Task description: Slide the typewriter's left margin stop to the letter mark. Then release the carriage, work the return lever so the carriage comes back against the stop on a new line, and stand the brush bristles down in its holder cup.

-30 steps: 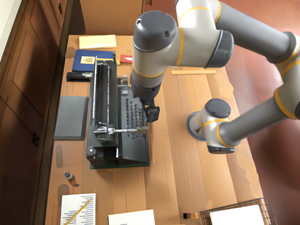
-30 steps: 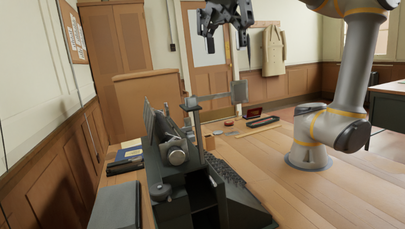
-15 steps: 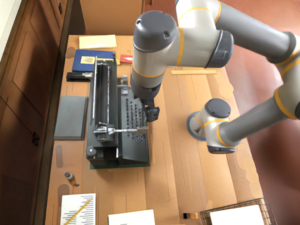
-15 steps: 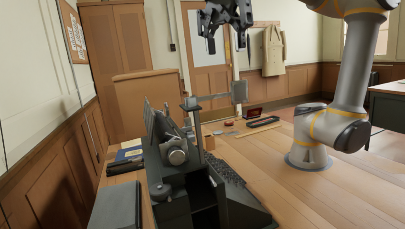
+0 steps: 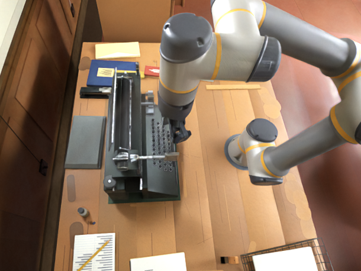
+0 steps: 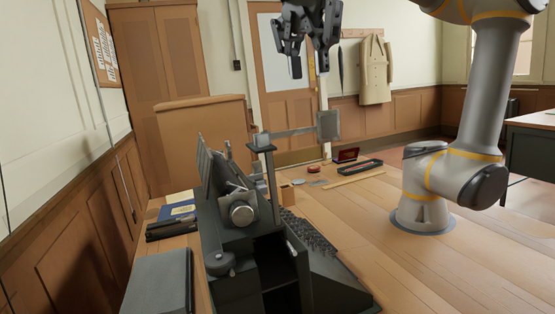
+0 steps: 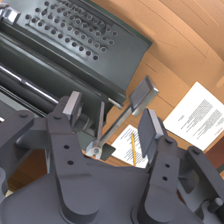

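The typewriter (image 5: 139,139) stands on the desk near the wall. Its return lever (image 5: 154,157) sticks out over the keys and ends in a flat grey paddle (image 6: 328,125). In the wrist camera the paddle (image 7: 143,94) lies below and between my fingers. My gripper (image 6: 307,62) hangs well above the lever, partly closed and empty. The holder cup (image 6: 287,194) stands on the desk behind the typewriter. I do not see the brush or the margin stop clearly.
A wire tray (image 5: 284,256) sits at the desk's near right corner. A grey pad (image 5: 85,142) lies left of the typewriter. A blue book (image 5: 111,72) and a stapler (image 5: 94,92) lie behind it. Papers (image 7: 200,117) and a pencil (image 5: 93,255) lie at the near end.
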Motion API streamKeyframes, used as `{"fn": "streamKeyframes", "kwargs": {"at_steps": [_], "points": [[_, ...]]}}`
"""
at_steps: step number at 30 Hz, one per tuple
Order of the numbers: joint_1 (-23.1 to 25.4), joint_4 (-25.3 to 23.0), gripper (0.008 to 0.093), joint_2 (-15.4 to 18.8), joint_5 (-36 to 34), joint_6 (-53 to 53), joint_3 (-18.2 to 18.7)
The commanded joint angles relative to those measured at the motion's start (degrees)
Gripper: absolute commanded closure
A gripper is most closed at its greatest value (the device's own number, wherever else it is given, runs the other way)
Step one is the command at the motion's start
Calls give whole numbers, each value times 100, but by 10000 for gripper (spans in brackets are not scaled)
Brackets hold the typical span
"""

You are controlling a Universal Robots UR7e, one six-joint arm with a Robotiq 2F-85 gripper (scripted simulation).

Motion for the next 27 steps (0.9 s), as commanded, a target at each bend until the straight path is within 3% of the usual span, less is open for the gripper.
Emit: {"fn": "streamKeyframes", "kwargs": {"at_steps": [1,3,18,27], "points": [[0,-3,455,-2,0,0,-3],[0,-3,494,-2,0,0,-3],[62,11,494,-52,0,61,34],[644,121,494,-428,1,638,295]]}}
